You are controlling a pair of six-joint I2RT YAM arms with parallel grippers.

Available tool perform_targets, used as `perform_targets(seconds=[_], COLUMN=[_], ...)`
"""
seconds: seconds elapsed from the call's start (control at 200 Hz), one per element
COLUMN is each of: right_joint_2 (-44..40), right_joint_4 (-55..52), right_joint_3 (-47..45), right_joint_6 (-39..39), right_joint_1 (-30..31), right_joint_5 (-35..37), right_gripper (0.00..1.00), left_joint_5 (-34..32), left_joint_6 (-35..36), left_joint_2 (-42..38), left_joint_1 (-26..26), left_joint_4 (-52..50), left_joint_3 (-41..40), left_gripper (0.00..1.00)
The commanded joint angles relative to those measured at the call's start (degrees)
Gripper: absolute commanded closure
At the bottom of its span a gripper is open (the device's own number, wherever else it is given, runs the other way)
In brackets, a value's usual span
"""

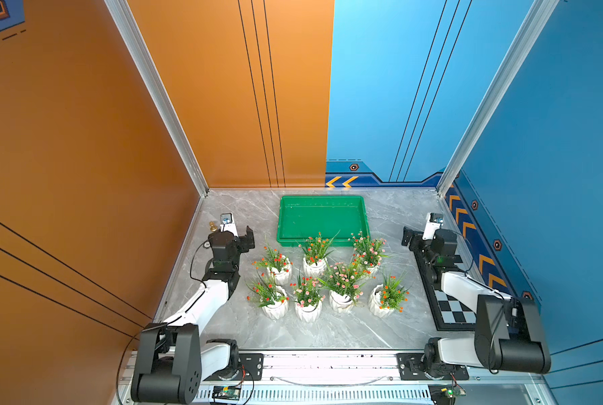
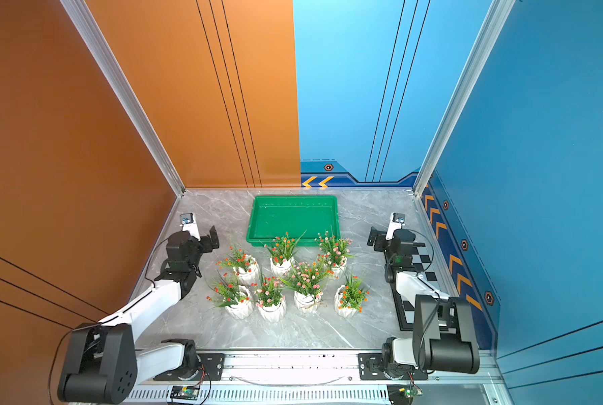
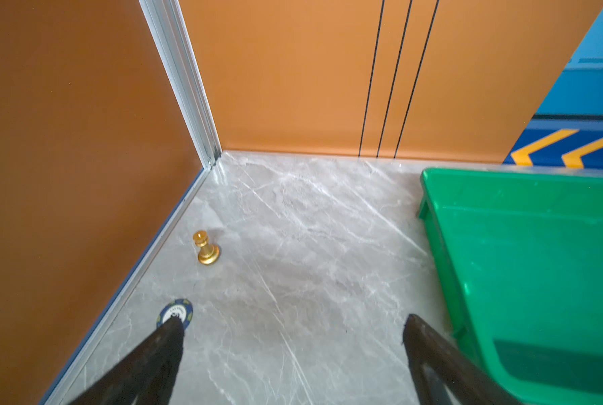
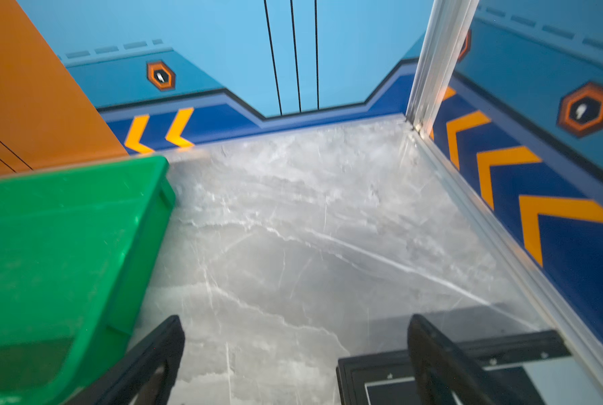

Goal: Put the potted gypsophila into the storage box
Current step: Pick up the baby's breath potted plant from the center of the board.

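1. Gypsophila pots (image 1: 342, 280): all seven are clustered mid-table, just at 6 o'clock of the empty box (image 1: 321, 219); none is loaded yet.
2. Left claw (image 3: 293, 329) is moving at 9 o'clock, right claw (image 4: 295, 326) at 3, both wide open, nothing held.
3. Risk: pots are packed tight with leaves tangled, so a neighbour could easily get tipped when one is grabbed or lifted.
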Motion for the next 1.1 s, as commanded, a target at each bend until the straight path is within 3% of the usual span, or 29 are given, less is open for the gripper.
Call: perform_targets(seconds=[0.0,0.135,0.35,0.486,0.611,0.901,1.096], right_joint_2=[-3.22,-2.9,-1.3,3.14,7.88,11.34,11.74], right_joint_4=[-19.19,-36.1,-46.41,-55.14,-64.38,-79.52,-81.15], right_joint_3=[7.11,17.87,26.21,32.15,37.36,42.35,39.74], right_joint_6=[2.63,5.47,7.61,12.45,11.64,9.06,5.16], right_joint_1=[-0.23,-0.57,-0.93,-1.02,-1.11,-4.26,-1.48], right_joint_5=[-1.69,1.92,0.25,0.25,-2.27,-4.24,-6.54], right_gripper=[0.0,0.0,0.0,0.0,0.0,0.07,0.14], left_joint_5=[-2.54,-2.96,-0.53,2.97,4.11,12.28,19.19], left_joint_6=[-2.75,-5.05,-9.86,-12.47,-14.1,-16.97,-15.82], left_joint_2=[-2.69,-4.83,-8.08,-9.61,-10.04,-6.19,-4.36], left_joint_1=[0.61,1.35,3.92,5.93,6.9,8.92,8.58], left_joint_4=[-18.94,-28.08,-37.13,-40.6,-43.48,-51.68,-52.05], left_joint_3=[5.92,10.82,15.02,16.4,17.74,22.3,22.54], left_gripper=[0.02,0.02,0.02,0.02,0.02,0.02,0.02])
